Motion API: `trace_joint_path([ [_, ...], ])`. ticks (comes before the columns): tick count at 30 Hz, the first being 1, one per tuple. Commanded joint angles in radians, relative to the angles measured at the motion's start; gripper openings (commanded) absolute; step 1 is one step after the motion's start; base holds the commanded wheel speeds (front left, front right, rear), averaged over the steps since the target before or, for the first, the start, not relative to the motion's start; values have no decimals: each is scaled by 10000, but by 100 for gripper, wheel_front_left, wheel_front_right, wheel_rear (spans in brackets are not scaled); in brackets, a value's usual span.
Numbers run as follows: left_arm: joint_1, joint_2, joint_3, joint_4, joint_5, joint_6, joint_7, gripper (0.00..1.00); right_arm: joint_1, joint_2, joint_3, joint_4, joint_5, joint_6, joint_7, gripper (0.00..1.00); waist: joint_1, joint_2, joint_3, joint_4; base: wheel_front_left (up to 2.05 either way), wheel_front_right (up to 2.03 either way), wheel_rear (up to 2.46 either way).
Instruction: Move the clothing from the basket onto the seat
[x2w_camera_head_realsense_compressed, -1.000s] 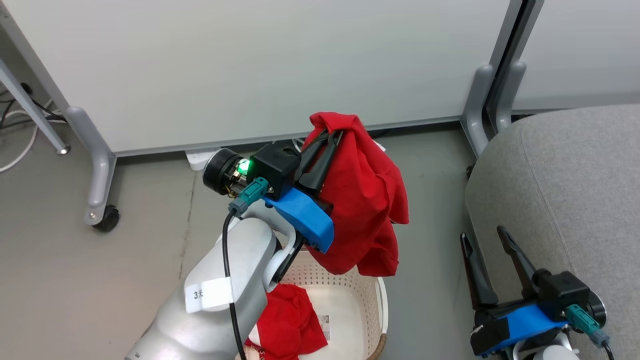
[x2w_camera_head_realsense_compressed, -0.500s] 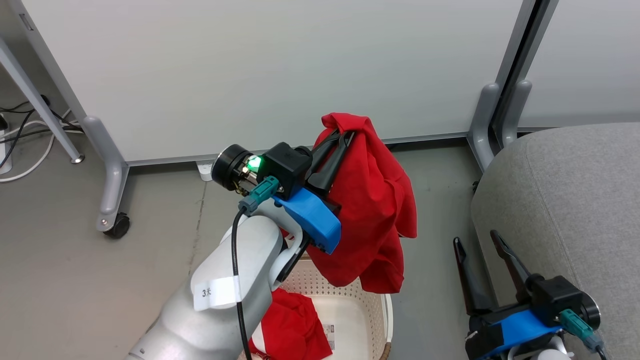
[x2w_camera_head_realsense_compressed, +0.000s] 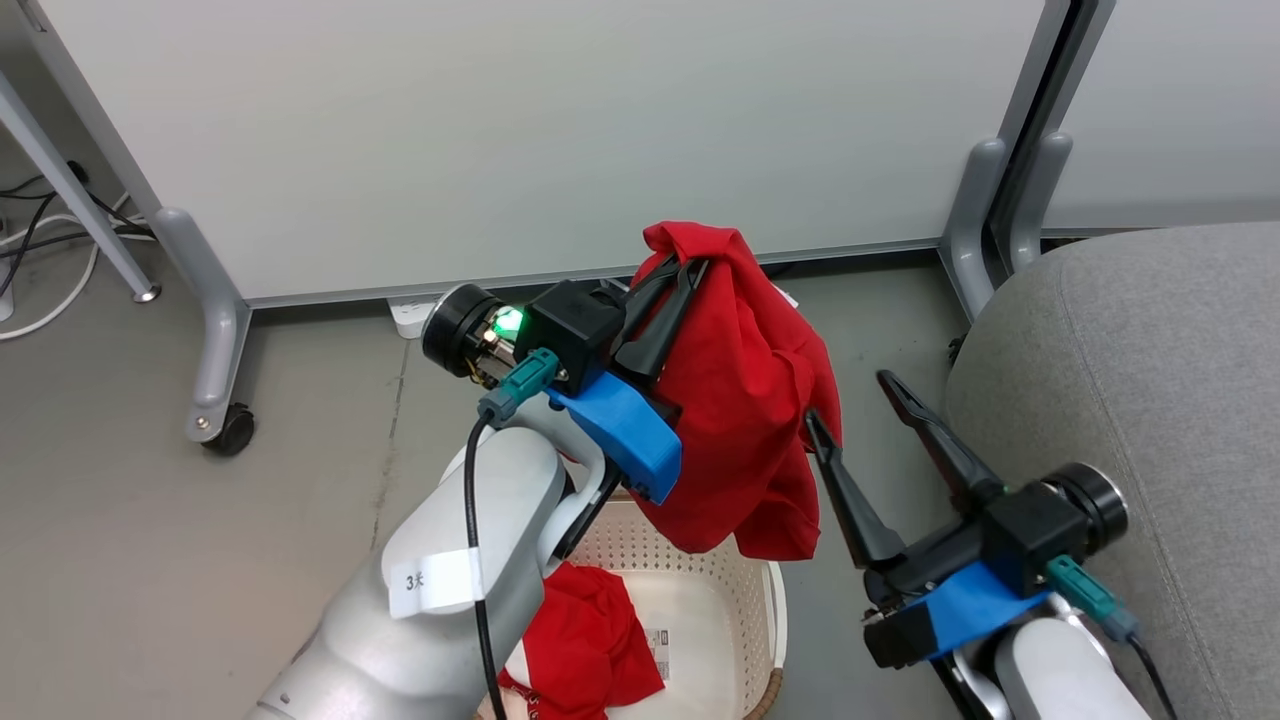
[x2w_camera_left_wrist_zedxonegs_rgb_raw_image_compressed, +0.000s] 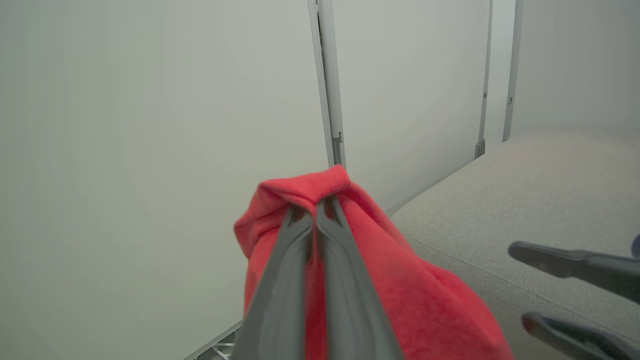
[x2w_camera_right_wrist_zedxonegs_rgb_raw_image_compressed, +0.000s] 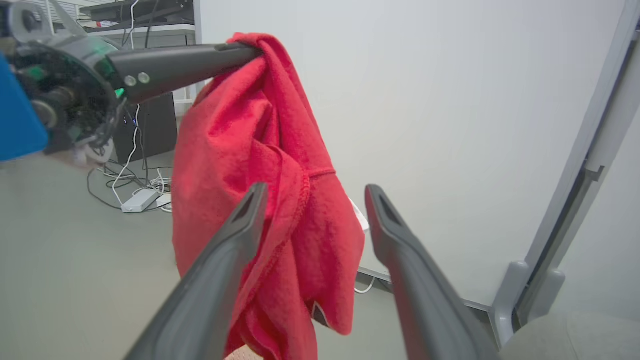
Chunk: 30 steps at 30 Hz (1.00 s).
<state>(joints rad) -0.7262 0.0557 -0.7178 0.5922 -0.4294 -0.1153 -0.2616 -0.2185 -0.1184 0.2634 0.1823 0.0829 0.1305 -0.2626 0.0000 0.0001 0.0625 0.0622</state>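
In the centre of the head view, the left gripper (x2w_camera_head_realsense_compressed: 685, 268) is clamped on the top fold of a plain red garment (x2w_camera_head_realsense_compressed: 745, 400). The garment hangs in the air above the basket (x2w_camera_head_realsense_compressed: 776, 610) at the bottom centre. A second red garment (x2w_camera_head_realsense_compressed: 585, 645) lies inside the basket, partly hidden by the left forearm. At the lower right, the right gripper (x2w_camera_head_realsense_compressed: 848, 397) has its fingers spread wide and holds nothing. One fingertip is at the edge of the hanging cloth, and contact cannot be told. The grey seat (x2w_camera_head_realsense_compressed: 1150, 350) takes up the right side.
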Motion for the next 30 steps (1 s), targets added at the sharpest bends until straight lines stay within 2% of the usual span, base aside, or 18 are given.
trace_joint_path([
  [1,-188,-14,49,20,41,-40,-51,0,-204,-110,246,-30,43,4,-35,100,0,-1,39,24,0,0,0],
  [10,-294,-47,-153,-52,-13,-57,-51,0,-1227,-428,1795,575,43,3,-33,100,0,-1,217,148,0,0,0],
  [23,-459,-57,-616,-327,-274,96,-51,0,-2888,-22,2369,2553,-204,3,-33,100,0,-1,518,321,0,0,0],
  [24,-471,-56,-664,-343,-290,112,-51,0,-2989,11,2417,2709,-145,3,-33,17,0,-1,530,330,0,0,0],
  [25,-484,-53,-706,-358,-324,113,-51,0,-3077,45,2415,2802,-96,3,-33,0,0,-1,542,336,0,0,0],
  [30,-522,-55,-837,-340,-415,206,-51,0,-3277,114,2473,2990,-28,3,-33,0,0,-1,572,321,0,0,0],
])
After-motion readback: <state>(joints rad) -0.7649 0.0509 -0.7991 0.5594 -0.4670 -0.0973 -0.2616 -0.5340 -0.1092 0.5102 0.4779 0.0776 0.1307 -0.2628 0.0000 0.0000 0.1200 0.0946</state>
